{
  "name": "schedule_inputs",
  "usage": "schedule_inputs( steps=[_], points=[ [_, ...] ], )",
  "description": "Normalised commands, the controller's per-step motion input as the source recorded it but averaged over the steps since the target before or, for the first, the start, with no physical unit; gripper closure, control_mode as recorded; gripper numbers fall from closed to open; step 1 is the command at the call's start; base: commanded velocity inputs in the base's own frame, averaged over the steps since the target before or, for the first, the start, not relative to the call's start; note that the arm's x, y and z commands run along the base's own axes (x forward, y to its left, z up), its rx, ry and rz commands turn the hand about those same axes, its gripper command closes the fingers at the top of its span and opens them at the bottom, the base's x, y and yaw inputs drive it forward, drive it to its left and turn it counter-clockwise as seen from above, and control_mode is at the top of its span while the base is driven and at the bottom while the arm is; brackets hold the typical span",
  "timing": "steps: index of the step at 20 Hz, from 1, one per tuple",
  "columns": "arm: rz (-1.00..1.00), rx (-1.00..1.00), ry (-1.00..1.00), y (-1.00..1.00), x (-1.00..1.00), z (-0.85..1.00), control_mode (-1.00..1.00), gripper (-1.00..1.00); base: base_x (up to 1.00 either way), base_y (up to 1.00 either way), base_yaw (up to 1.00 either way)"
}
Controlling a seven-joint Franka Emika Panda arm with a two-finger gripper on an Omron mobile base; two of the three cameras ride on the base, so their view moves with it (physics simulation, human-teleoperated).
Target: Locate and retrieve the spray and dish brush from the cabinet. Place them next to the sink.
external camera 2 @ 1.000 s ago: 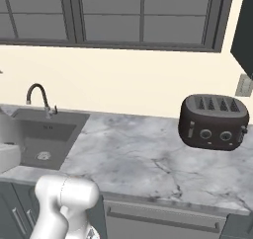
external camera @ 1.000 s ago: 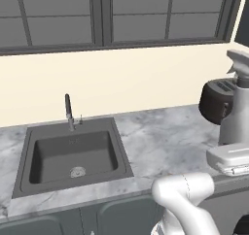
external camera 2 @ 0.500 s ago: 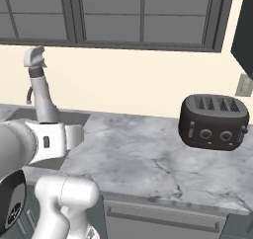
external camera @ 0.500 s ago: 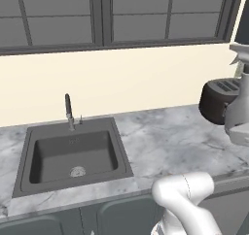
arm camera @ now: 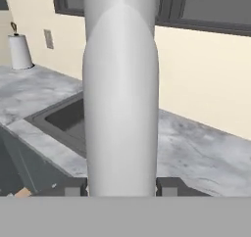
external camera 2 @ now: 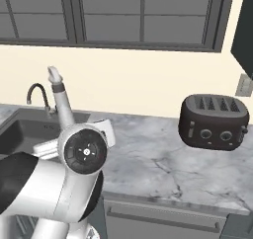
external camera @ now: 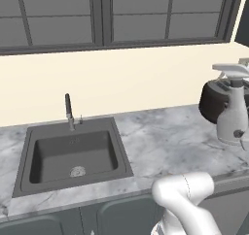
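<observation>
My gripper (arm camera: 121,187) is shut on the spray (arm camera: 121,99), whose pale grey body rises upright between the two fingertips. In the left base view the spray (external camera: 232,108) hangs at the far right, above the marble counter and in front of the toaster. From the right base view the spray (external camera 2: 63,107) stands upright over the counter just right of the sink (external camera 2: 20,129), behind my wrist. The sink (external camera: 121,151) is a dark basin with a round drain. A dark corner of the cabinet (external camera 2: 244,35) shows at the upper right. The dish brush is out of view.
A black toaster (external camera 2: 212,122) sits on the counter to the right, also toaster (external camera: 210,103). The slim faucet (external camera: 69,110) stands behind the basin. A white paper-towel roll (arm camera: 19,50) stands at the wall beyond the sink (arm camera: 68,116). Dark-framed windows run along the back wall.
My arm has swung the held spray over the counter. In the right base view it came in from the left, then moved right and lower. The base has stayed put.
</observation>
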Motion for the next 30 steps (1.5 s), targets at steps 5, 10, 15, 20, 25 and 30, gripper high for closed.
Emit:
schedule_inputs(
  steps=[5,10,15,20,25,30],
  points=[
    [0.22,0.05,-0.06,-0.37,0.34,-0.47,-1.0,1.0,0.0,0.0,0.0],
    [0.13,0.01,-0.09,-0.04,0.54,-0.28,-1.0,1.0,0.0,0.0,0.0],
    [0.03,-0.08,-0.17,0.16,0.67,-0.35,-1.0,1.0,0.0,0.0,0.0],
    [0.0,-0.12,-0.12,0.31,0.6,-0.55,-1.0,1.0,0.0,0.0,0.0],
    [0.06,0.0,0.0,0.41,0.68,-0.46,-1.0,1.0,0.0,0.0,0.0],
    [0.09,0.07,0.0,0.32,0.67,-0.47,-1.0,1.0,0.0,0.0,0.0]
  ],
)
